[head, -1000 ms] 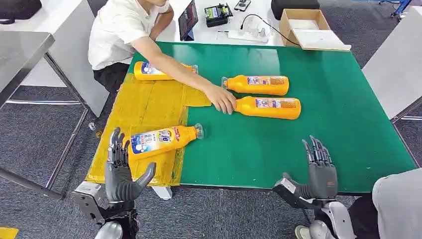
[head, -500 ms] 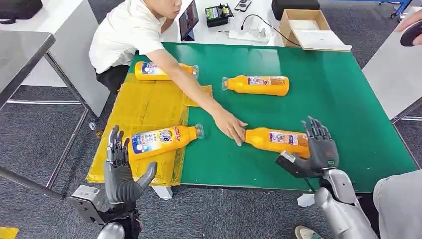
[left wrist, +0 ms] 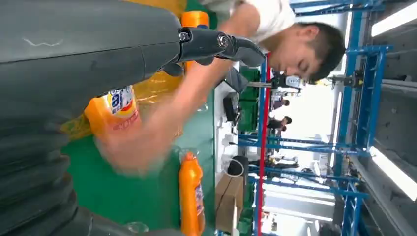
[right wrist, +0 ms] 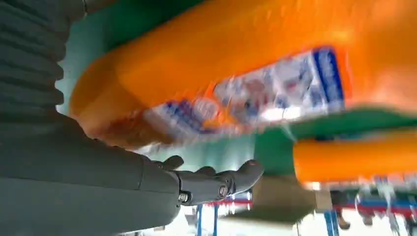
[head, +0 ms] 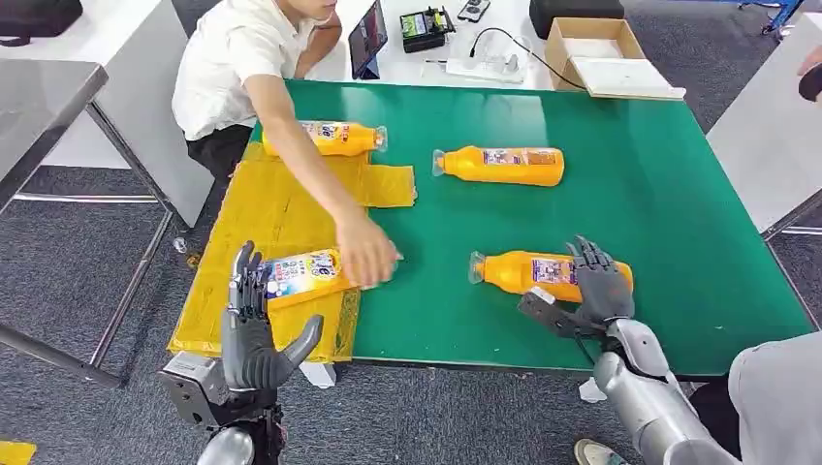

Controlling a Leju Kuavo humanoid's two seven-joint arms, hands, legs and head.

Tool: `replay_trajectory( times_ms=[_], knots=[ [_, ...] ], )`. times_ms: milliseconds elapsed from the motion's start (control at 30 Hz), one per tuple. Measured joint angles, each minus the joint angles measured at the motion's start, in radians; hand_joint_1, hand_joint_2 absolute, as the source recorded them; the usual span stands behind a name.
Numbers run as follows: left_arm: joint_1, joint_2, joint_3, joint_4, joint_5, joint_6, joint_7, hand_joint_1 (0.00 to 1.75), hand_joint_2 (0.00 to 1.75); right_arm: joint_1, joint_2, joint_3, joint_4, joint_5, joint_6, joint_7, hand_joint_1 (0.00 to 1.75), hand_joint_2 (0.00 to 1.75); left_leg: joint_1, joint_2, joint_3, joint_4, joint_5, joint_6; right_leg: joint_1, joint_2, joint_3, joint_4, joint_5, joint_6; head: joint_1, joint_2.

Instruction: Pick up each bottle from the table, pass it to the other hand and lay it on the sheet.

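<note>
Four orange bottles lie on their sides. One bottle (head: 543,273) (right wrist: 236,73) lies on the green table (head: 669,194) at the near right; my right hand (head: 599,286) (right wrist: 98,172) rests its fingers over its base end, with the thumb (right wrist: 216,182) apart on the near side. A second bottle (head: 504,166) (right wrist: 354,155) lies further back. Two more lie on the yellow sheet (head: 281,208): a far one (head: 334,139) and a near one (head: 296,275) (left wrist: 115,113). My left hand (head: 254,325) (left wrist: 98,54) stands upright and open, holding nothing, just off the table's near left edge.
A person in a white shirt (head: 233,58) leans in from the far left, with a hand (head: 366,257) on the neck of the near sheet bottle. A cardboard box (head: 591,48) and electronics sit on the white table behind. Someone's grey sleeve (head: 775,397) is at near right.
My right hand has come down onto the near right bottle. The person's hand left that bottle and moved to the near bottle on the sheet. The far sheet bottle has stayed in about the same place.
</note>
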Motion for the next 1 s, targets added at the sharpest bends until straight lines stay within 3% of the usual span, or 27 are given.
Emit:
replay_trajectory(
  times_ms=[267, 667, 700, 733, 1000],
  knots=[
    [0.008, 0.000, -0.011, 0.001, -0.030, 0.017, 0.048, 0.00, 1.75, -0.081, 0.032, 0.075, 0.044, 0.152, 0.130, 0.351, 0.00, 1.75, 0.000, 0.001, 0.006, 0.000, 0.000, 0.000, 0.000, 0.000, 0.005, 0.000, 0.000, 0.000, 0.000, 0.000],
    [0.014, 0.000, -0.013, 0.001, -0.039, 0.018, 0.058, 0.00, 1.75, -0.102, 0.048, 0.121, 0.057, 0.174, 0.164, 0.390, 0.00, 1.75, 0.000, 0.001, 0.009, 0.000, 0.000, 0.000, 0.000, 0.000, 0.008, 0.000, 0.000, 0.000, 0.000, 0.000],
    [0.014, 0.000, -0.013, 0.001, -0.041, 0.018, 0.061, 0.00, 1.75, -0.104, 0.050, 0.124, 0.057, 0.176, 0.172, 0.398, 1.08, 1.75, 0.000, 0.001, 0.010, 0.000, 0.000, 0.000, 0.000, 0.000, 0.008, 0.000, 0.000, 0.000, 0.000, 0.000],
    [0.014, 0.000, -0.013, 0.001, -0.045, 0.017, 0.065, 0.00, 1.75, -0.107, 0.052, 0.126, 0.057, 0.180, 0.184, 0.409, 1.71, 1.75, 0.000, 0.001, 0.010, 0.000, 0.000, 0.000, 0.000, 0.000, 0.008, 0.000, 0.000, 0.000, 0.000, 0.000],
    [0.011, -0.010, -0.013, 0.002, -0.057, -0.006, 0.082, 0.00, 1.75, -0.132, 0.056, 0.134, 0.068, 0.159, 0.308, 0.405, 1.75, 1.75, 0.000, 0.000, 0.012, 0.000, 0.000, 0.000, 0.000, 0.000, 0.010, -0.001, 0.000, 0.000, 0.000, 0.000]
  ],
)
